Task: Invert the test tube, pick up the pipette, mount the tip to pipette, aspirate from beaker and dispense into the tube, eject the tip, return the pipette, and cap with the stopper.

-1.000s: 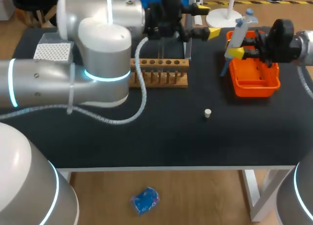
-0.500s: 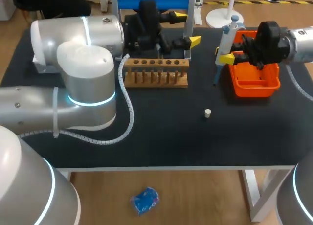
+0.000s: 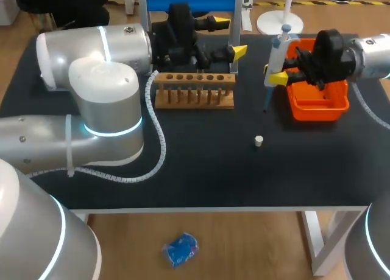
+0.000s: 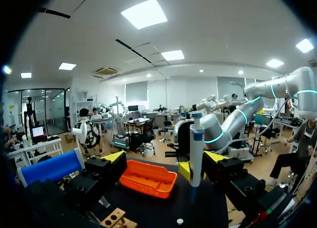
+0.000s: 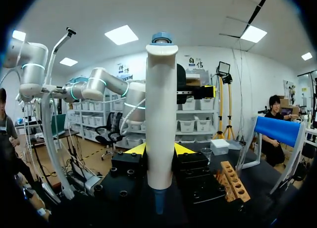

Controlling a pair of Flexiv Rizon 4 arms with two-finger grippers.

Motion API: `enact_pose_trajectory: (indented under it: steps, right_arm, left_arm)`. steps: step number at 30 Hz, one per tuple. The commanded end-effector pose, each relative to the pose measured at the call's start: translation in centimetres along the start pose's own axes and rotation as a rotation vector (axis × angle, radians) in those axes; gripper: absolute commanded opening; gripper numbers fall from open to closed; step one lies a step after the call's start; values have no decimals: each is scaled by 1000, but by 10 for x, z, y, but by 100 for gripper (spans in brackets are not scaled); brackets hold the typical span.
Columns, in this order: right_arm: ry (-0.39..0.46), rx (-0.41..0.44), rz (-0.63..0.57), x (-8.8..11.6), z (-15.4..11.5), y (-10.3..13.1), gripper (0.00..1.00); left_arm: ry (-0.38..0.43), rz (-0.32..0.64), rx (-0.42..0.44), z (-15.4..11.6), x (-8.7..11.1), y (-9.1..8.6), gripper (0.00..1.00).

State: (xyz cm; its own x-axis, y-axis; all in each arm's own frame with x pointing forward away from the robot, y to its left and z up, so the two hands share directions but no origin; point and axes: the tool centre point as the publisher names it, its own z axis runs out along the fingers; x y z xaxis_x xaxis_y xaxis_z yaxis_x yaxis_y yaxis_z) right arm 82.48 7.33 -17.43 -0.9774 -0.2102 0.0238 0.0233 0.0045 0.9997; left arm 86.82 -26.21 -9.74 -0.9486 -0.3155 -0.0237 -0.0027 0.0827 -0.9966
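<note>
The right gripper point(image 5: 159, 149) clamps the pipette point(image 5: 161, 104) upright.

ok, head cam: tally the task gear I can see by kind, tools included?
pipette: 1
wooden rack: 1
orange tray: 1
white stopper: 1
tools: 2 (left tool open, right tool shut on the pipette)
Total: 6
</note>
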Motion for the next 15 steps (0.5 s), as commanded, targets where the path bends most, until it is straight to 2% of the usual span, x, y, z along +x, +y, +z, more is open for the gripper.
enact_pose_trajectory:
  steps: [1, 8, 15]
  right_arm:
    - [-24, -12, -19, 3, 24, -6, 0]
    - [-28, -19, -37, 5, 55, -12, 0]
    - [-25, -19, -51, 2, 80, -12, 0]
  left_arm:
    - [23, -2, 25, -38, -2, 10, 100]
    - [41, -22, 36, -63, -4, 22, 100]
    - [28, -31, 68, -74, -9, 29, 100]
